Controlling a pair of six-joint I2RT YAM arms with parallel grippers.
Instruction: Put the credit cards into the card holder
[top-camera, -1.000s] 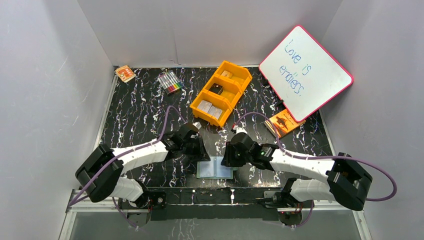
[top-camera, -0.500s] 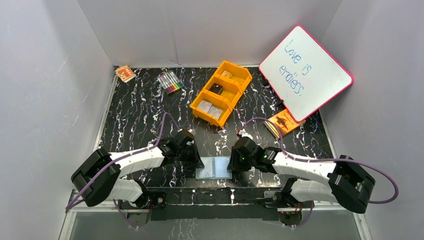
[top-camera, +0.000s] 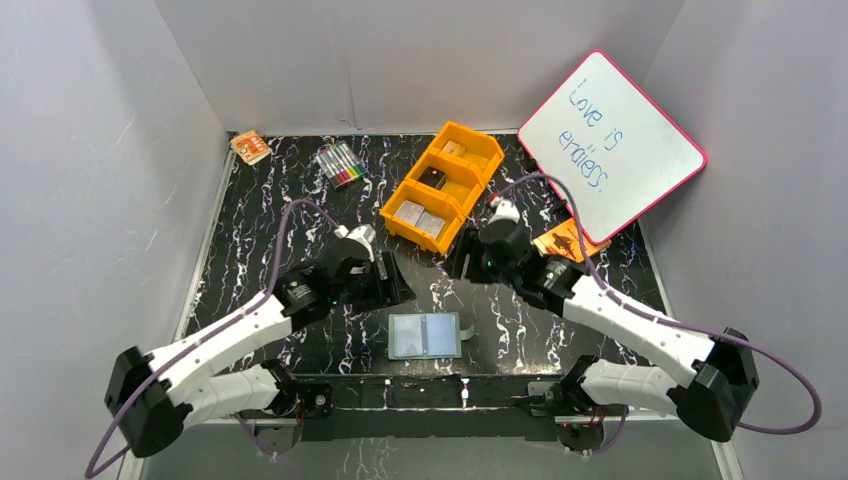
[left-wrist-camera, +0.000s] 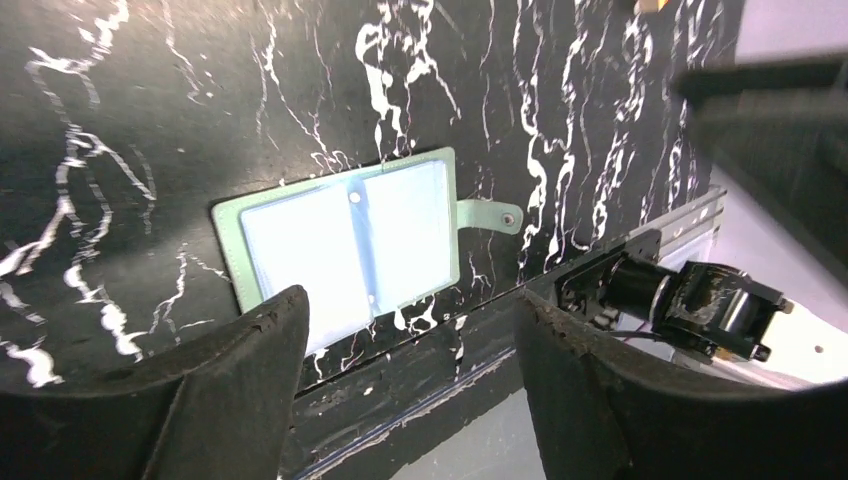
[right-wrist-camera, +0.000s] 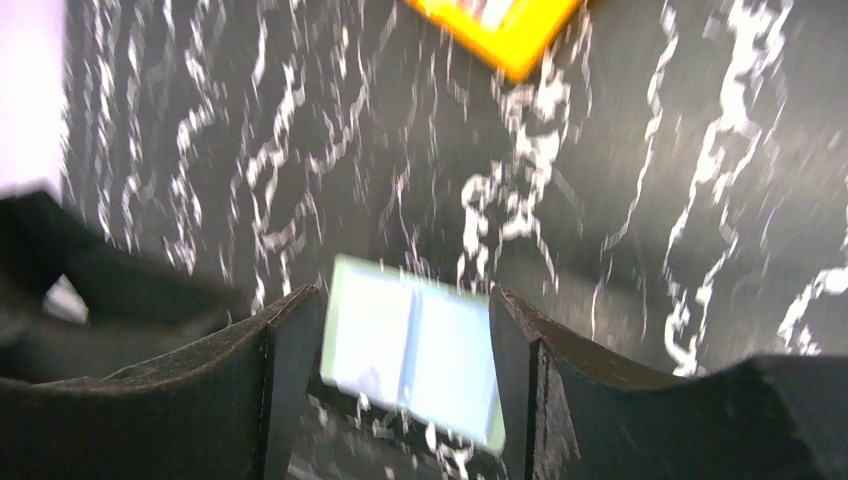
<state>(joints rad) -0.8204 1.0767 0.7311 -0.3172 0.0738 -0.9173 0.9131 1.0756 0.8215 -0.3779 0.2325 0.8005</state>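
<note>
Two credit cards (top-camera: 421, 217) lie in the nearest compartment of the orange tray (top-camera: 475, 134), a small black item (top-camera: 433, 177) in the middle one. The card holder (top-camera: 425, 336) lies open on the tabletop (top-camera: 270, 230), well apart from the tray. My left fingers (left-wrist-camera: 230, 380) and right fingers (right-wrist-camera: 270, 370) are spread, holding nothing.

Materials and finish.
The card holder (top-camera: 425, 336) has a matt green edge and glossy clear pockets; the tray (top-camera: 408, 228) is smooth orange plastic; the table (top-camera: 270, 230) is glossy black marbled.

Overhead view facing down, 2 wrist views share card holder (left-wrist-camera: 350, 245)
</note>
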